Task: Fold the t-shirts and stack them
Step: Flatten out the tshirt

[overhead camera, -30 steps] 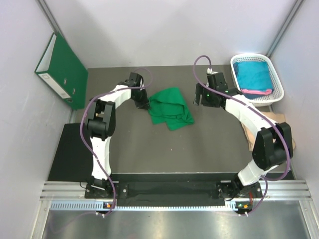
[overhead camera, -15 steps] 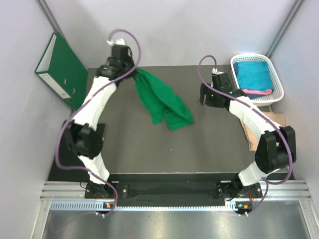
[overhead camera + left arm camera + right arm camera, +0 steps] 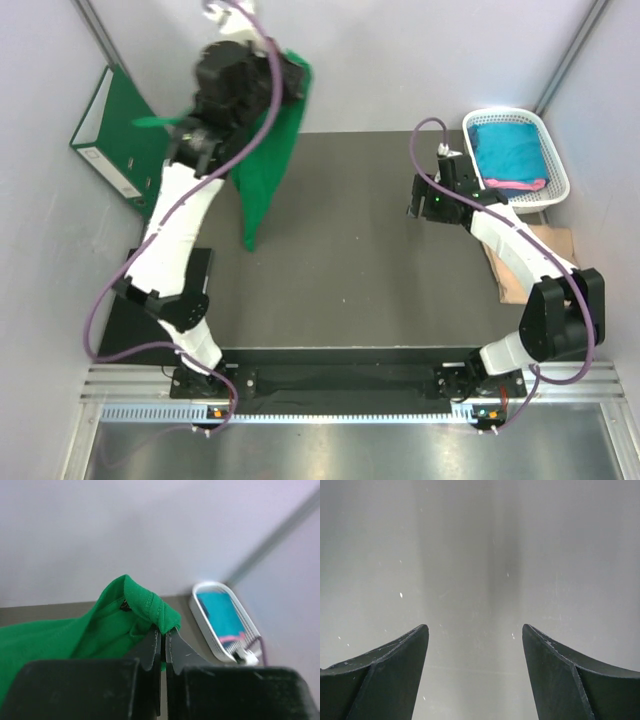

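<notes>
- Left gripper (image 3: 163,632) was clamped shut on a bunched fold of the green shirt (image 3: 262,170), up high near the back wall. The shirt hung down in one long drape at back-left, just right of the binder (image 3: 115,130). Couldn't tell if the bottom tip touched the table (image 3: 380,290).
- Right gripper (image 3: 417,196) was open w/ nothing btwn the jaws. It hovered over bare table mid-right, well apart from the green shirt.
- Teal shirt (image 3: 508,145) and pink shirt (image 3: 515,185) lay in the white basket (image 3: 556,150) at back-right. Teal was on top, only a strip of pink showing.
- Handling, my guess: light, soft, floppy cloth w/ no stiffness, so it'd sag and twist from a single pinch and prob swing when moved. Not fragile, but a thin fold could slip out of a shallow grip.
- Where to grab: hem, shoulder seam or collar edge, at 2 spread points so it opens flat. The free arm would prob suit a hanging corner opposite the held one. Which part was pinched, can't tell.
- Top cam showed the full drape, both arms and the binder, but it was blurred round the left wrist, so the grip wasn't readable there.
- Left wrist cam showed the pinch close up: jaws tight, cloth rolled over the tips, basket in the distance.
- Right wrist cam showed only spread jaws over plain grey surface, no cloth.
</notes>
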Robot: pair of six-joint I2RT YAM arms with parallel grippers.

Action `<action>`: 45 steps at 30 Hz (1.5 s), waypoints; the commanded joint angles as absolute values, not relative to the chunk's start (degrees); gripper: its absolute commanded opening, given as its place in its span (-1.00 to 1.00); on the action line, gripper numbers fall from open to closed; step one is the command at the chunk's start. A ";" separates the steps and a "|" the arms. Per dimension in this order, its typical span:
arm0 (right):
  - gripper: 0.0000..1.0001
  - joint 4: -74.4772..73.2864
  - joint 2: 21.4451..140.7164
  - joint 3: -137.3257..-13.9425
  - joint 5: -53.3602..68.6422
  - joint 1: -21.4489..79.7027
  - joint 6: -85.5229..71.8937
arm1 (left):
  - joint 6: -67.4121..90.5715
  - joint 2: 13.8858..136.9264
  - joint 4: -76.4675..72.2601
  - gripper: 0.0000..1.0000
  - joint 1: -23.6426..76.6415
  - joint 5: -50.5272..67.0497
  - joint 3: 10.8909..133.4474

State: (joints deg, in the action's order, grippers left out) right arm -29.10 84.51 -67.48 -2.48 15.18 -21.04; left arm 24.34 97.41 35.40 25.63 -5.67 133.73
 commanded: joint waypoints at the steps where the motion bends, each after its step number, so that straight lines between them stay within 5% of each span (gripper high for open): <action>1: 0.51 -27.25 79.46 -64.52 -2.20 14.68 -21.00 | 24.70 102.82 32.35 -1.00 34.35 -0.61 138.85; 14: 0.50 -25.93 71.99 -54.41 -4.22 12.92 -22.76 | 14.00 93.37 23.83 -1.00 41.84 -25.28 140.99; 23: 0.51 -24.87 72.15 -53.96 -5.19 12.13 -23.47 | 18.59 76.84 28.98 -1.00 40.78 -44.72 107.79; 32: 0.50 -22.33 76.28 -55.02 -2.20 12.13 -23.73 | 35.32 66.45 38.13 -1.00 36.21 -38.95 61.92; 45: 0.44 -17.49 91.31 -55.37 0.18 12.57 -25.75 | 47.19 57.58 56.33 -1.00 36.04 -34.20 54.85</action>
